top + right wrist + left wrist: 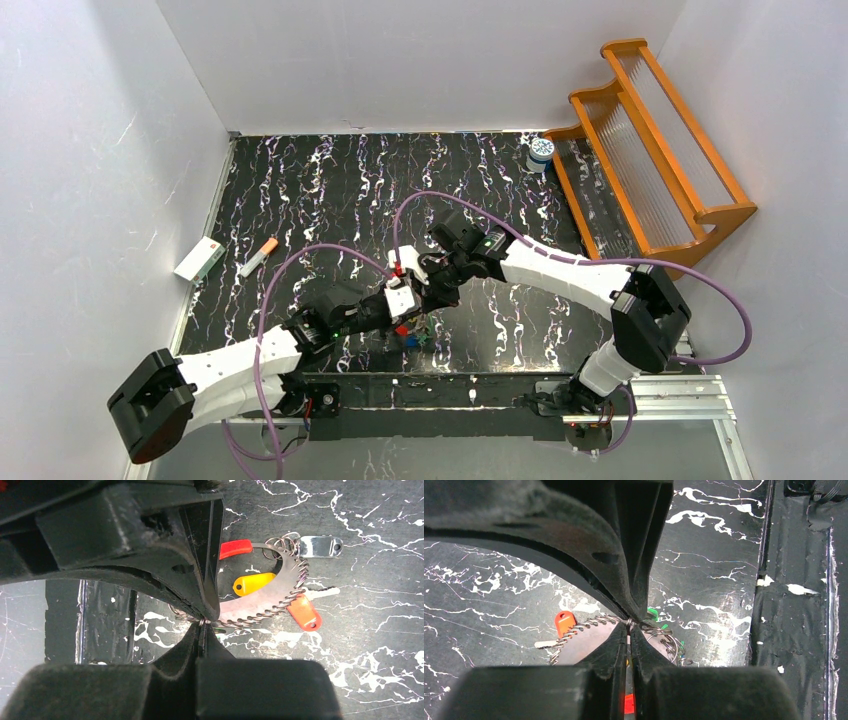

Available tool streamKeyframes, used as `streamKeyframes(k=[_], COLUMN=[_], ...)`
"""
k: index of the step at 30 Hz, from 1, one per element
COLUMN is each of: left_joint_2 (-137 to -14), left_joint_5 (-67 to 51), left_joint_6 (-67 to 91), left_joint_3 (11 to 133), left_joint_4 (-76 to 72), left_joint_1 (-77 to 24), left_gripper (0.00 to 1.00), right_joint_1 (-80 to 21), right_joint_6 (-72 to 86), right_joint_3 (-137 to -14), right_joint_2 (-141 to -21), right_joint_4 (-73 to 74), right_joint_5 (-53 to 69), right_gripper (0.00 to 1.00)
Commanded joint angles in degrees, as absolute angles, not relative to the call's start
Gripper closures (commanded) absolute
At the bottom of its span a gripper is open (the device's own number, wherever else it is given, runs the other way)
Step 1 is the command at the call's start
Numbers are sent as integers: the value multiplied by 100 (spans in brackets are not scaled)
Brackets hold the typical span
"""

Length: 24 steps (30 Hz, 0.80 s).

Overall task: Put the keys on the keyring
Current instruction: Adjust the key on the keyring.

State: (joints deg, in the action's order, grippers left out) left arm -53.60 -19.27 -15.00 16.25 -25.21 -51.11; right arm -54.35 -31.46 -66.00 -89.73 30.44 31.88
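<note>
The keyring [282, 602], a thin metal loop wound with coiled wire, hangs just above the dark tabletop between both grippers. My left gripper [629, 625] is shut on its wire. My right gripper [202, 622] is shut on the same stretch from the opposite side, tips nearly touching the left's. Keys hang on the ring: red [236, 548], yellow [253, 584] and orange [304, 612] heads, plus a silvery tag [320, 546]. The left wrist view shows an orange head [565, 622] and a green one [652, 613]. From above, the keys [405, 333] dangle under the joined grippers [418, 295].
A white box [200, 258] and an orange-tipped white stick [258, 257] lie at the left edge. A white-and-blue jar [541, 152] stands at the back right beside an orange wooden rack [650, 150]. A metal rail [470, 390] runs along the near edge.
</note>
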Motion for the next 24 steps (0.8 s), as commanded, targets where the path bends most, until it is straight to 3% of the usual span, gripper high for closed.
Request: streamKeyframes(k=[1, 4, 10, 16, 24], left_joint_2=[-5354, -5299, -5054, -4816, -4671], left_joint_5=[-2119, -2076, -1805, -1619, -1550], left_joint_6=[-1359, -1287, -963, -290, 348], left_joint_3=[1760, 1711, 1478, 1091, 719], left_joint_4=[-2795, -2802, -3091, -4031, -5240], left_joint_1=[-5126, -5124, -5125, -5130, -5127], left_gripper=[100, 100, 100, 100, 100], right_joint_1=[-5472, -5465, -5139, -4371, -4017], right_joint_6=[-3164, -3093, -2818, -2191, -1307], right_joint_3=[-6753, -6712, -6328, -5431, -4449], right_joint_2=[-8966, -8941, -8660, -8034, -7540], right_joint_4=[2871, 2809, 2268, 1009, -820], right_joint_5=[3273, 3312, 3748, 5051, 5956], right_gripper=[99, 97, 75, 54, 50])
